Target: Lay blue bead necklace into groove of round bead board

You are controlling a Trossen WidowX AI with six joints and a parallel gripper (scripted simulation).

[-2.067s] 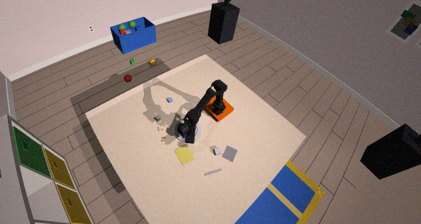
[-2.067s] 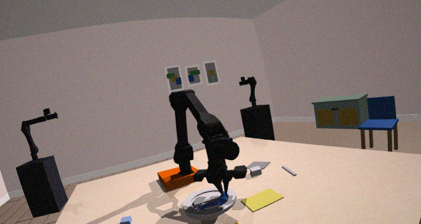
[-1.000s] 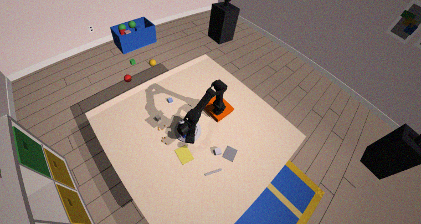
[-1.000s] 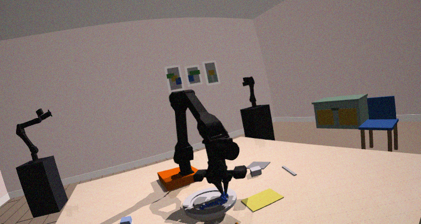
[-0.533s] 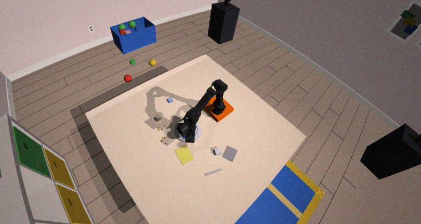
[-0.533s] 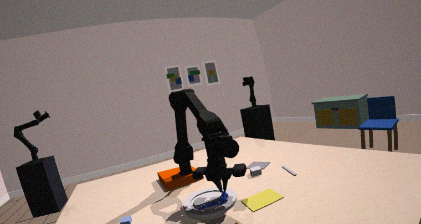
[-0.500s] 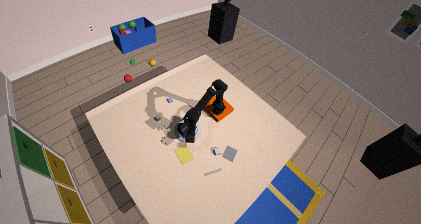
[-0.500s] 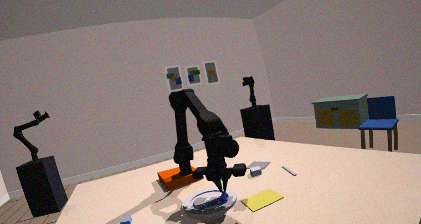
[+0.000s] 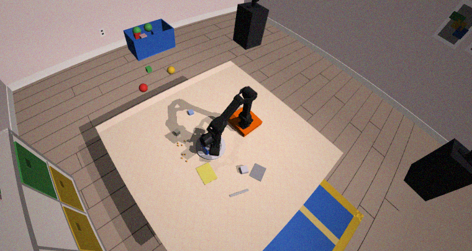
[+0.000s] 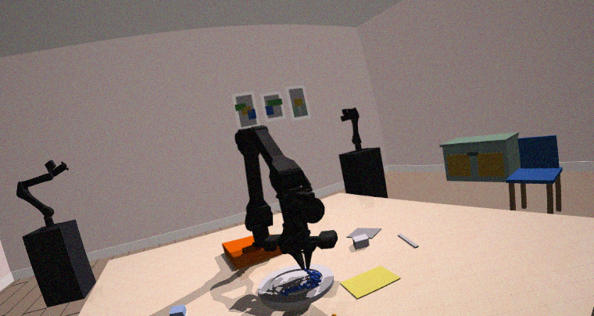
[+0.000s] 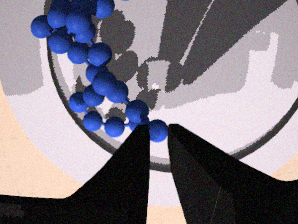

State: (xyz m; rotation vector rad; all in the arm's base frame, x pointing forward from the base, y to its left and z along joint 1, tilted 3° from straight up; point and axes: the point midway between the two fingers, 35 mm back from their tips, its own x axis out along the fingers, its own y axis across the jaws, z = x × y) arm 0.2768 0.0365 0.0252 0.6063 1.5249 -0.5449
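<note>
Seen from above, with the round board (image 9: 222,150) (image 10: 264,295) (image 11: 240,131) taken as centre, the bead necklace (image 9: 207,150) (image 10: 314,277) (image 11: 104,83) is supported on the board. The arm's base plate (image 9: 255,123) (image 10: 231,247) is placed at 2 o'clock. One cube (image 9: 243,169) (image 10: 360,241) is found at 4 o'clock, with a flat tile (image 9: 258,172) (image 10: 371,232) just beyond; a strip (image 9: 238,192) (image 10: 407,240) is set at 5, a flat sheet (image 9: 206,173) (image 10: 370,281) at 6. Loose beads (image 9: 183,154) are scattered around 9; further cubes are located at 10 (image 9: 176,132) and 11 o'clock (image 9: 190,112) (image 10: 177,310).
</note>
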